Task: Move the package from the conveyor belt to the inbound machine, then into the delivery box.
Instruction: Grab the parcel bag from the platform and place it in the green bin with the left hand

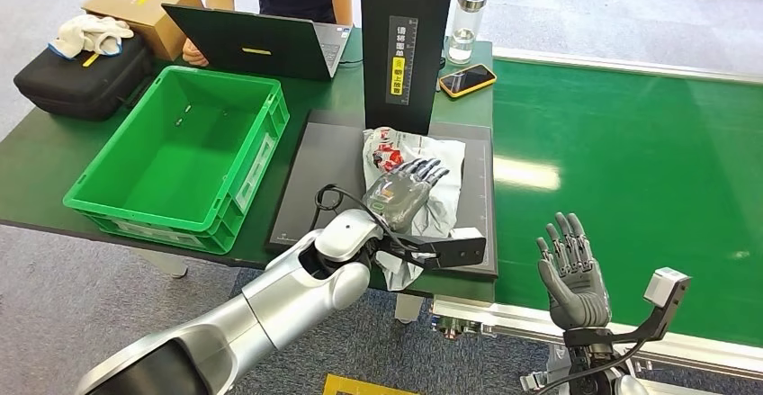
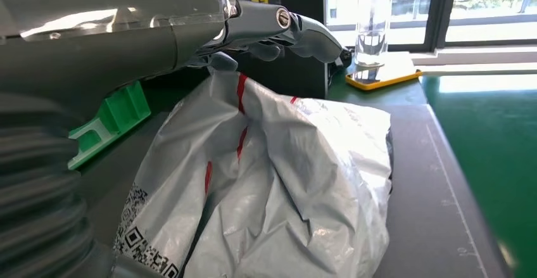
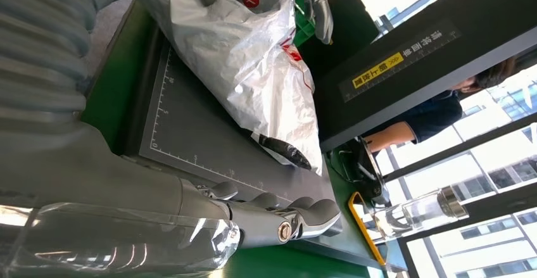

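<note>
Grey-white crinkled plastic with red print makes up the package (image 1: 409, 184), a soft mailer bag lying on the dark flat scale plate of the inbound machine (image 1: 310, 188), just in front of the machine's black upright column (image 1: 407, 35). The left hand (image 1: 407, 193) lies on top of the bag, fingers draped over its crumpled upper side and pointing toward the column. In the left wrist view the fingers (image 2: 297, 28) curve over the bag's (image 2: 278, 183) raised fold, and a printed square code shows on the near end of the bag; whether they actually grip it I cannot tell.

The right hand (image 1: 570, 273) is held up well to the right of the plate, above the green conveyor belt (image 1: 630, 170), palm open, fingers spread and holding nothing.

Left of the plate on the dark green bench (image 1: 54, 157) stands the green plastic delivery box (image 1: 180, 157). Behind the plate, beside the column, lie an orange-cased phone (image 1: 467, 80) and a clear bottle (image 1: 465, 24). A person sits behind an open laptop (image 1: 261, 46) at the bench's far edge.
</note>
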